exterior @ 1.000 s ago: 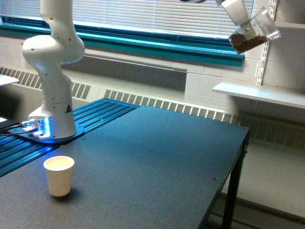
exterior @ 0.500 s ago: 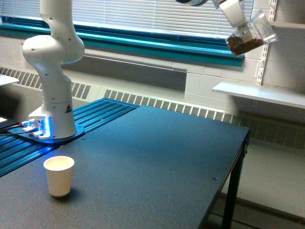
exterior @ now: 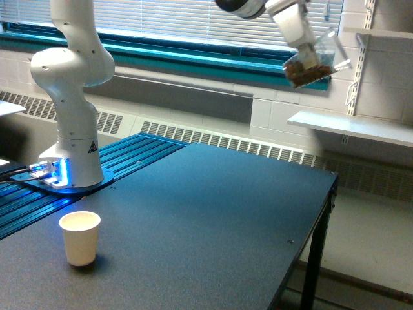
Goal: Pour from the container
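so the claw [exterior: 308, 57] is clamped on the container [exterior: 317, 62], holding it tilted way up high by the window with the brown stuff pooled low, probably to avoid spilling, since the 1 paper cup [exterior: 80, 237] sits far off on the counter [exterior: 213, 226].

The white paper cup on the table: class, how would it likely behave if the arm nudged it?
The paper cup looks thin-walled and seems empty, so it is probably light and would slide or tip easily on the smooth dark table. It stands upright and alone, with nothing bracing it.
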Action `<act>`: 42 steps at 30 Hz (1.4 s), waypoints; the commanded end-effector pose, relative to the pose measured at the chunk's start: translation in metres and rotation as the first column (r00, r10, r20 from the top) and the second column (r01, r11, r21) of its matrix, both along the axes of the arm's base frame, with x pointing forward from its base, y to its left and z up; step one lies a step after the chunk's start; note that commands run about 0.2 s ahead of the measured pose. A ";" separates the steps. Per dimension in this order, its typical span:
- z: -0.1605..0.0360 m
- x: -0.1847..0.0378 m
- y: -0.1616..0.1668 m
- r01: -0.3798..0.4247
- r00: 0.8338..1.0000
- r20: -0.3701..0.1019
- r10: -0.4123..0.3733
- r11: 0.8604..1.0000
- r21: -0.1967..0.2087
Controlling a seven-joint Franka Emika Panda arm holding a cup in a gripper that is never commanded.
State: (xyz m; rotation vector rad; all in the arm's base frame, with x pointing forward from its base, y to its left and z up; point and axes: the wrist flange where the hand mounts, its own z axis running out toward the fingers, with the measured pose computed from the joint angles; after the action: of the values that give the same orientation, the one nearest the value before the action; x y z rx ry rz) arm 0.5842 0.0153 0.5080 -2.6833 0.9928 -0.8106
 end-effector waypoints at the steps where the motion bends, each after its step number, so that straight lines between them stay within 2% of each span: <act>1: -0.004 -0.016 -0.039 0.121 0.993 0.008 -0.121 0.992 0.025; 14: -0.037 -0.061 -0.081 0.253 0.967 -0.048 -0.251 0.966 0.054; 22: -0.059 -0.094 -0.104 0.335 0.939 -0.098 -0.329 0.941 0.056; 29: -0.073 -0.123 -0.124 0.403 0.911 -0.128 -0.393 0.914 0.059; 36: -0.081 -0.151 -0.151 0.483 0.871 -0.146 -0.469 0.872 0.081; 42: -0.091 -0.173 -0.169 0.531 0.842 -0.174 -0.511 0.842 0.094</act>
State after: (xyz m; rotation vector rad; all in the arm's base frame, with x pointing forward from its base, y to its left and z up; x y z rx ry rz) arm 0.4282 -0.1354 0.4198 -2.4652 1.7016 -0.6116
